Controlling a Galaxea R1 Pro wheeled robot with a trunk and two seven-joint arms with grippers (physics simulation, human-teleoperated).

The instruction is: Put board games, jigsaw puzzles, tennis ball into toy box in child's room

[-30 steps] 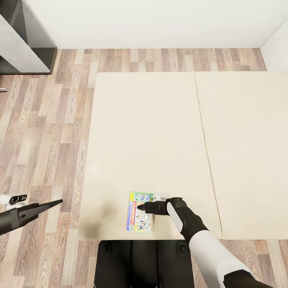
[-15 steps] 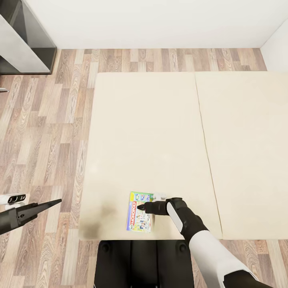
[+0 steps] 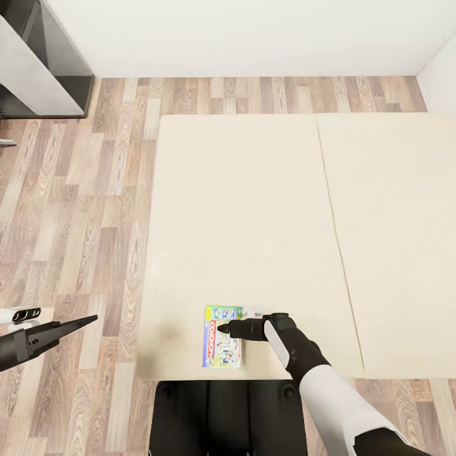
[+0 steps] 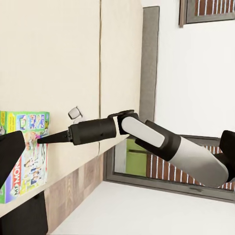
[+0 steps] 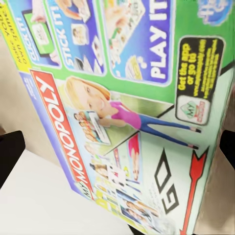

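right end effector sits over the monopoly board game on the bed, grip unclear; left end effector looks open over floor.

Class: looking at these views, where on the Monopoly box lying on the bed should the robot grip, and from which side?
Probably its right long edge, from above: the Monopoly box lies flat on the bed, and the right tool hangs over it.

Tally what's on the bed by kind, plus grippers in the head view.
Monopoly board game: 1
Grippers: 2, right gripper over the game, left gripper above the floor
Total: 3
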